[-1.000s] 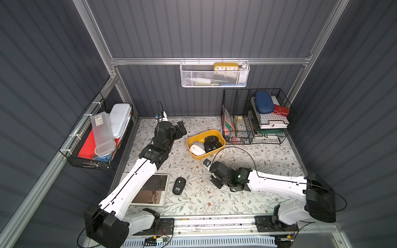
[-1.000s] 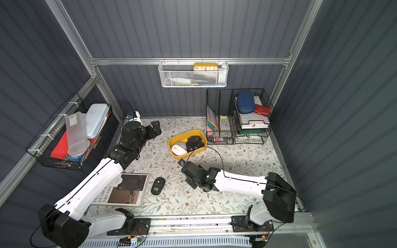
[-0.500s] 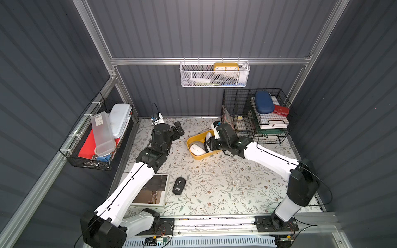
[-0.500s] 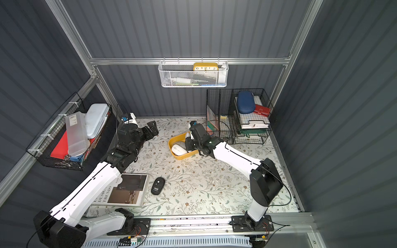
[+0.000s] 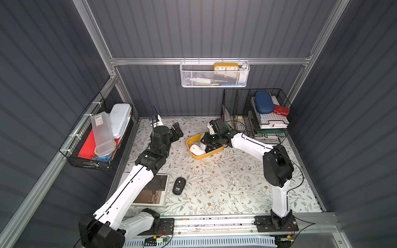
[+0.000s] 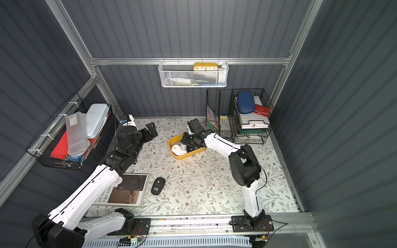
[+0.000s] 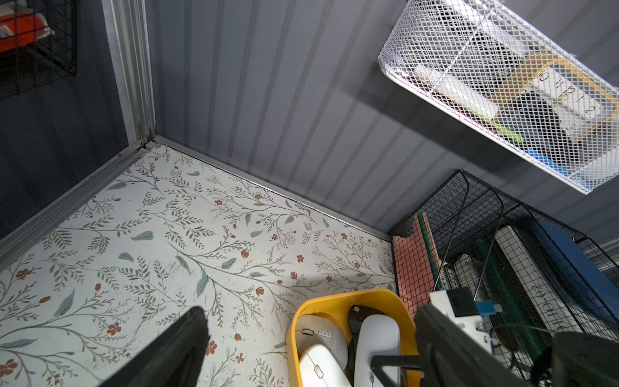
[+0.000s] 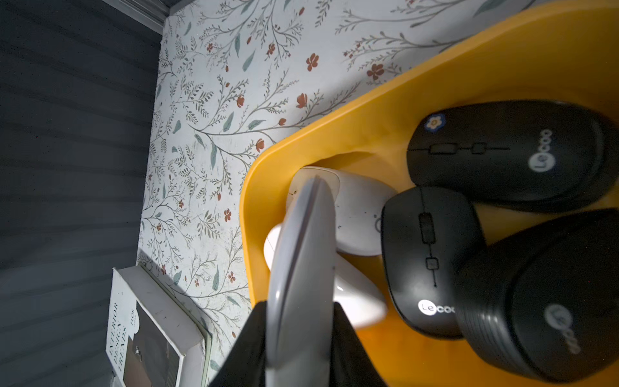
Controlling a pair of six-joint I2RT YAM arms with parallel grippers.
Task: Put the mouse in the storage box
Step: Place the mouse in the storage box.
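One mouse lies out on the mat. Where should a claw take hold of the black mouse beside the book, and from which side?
Probably straight down from above, fingers closing across the black mouse at its middle, one on each long flank. It lies flat, buttons up, its domed back offering no other hold; a gap separates it from the book.
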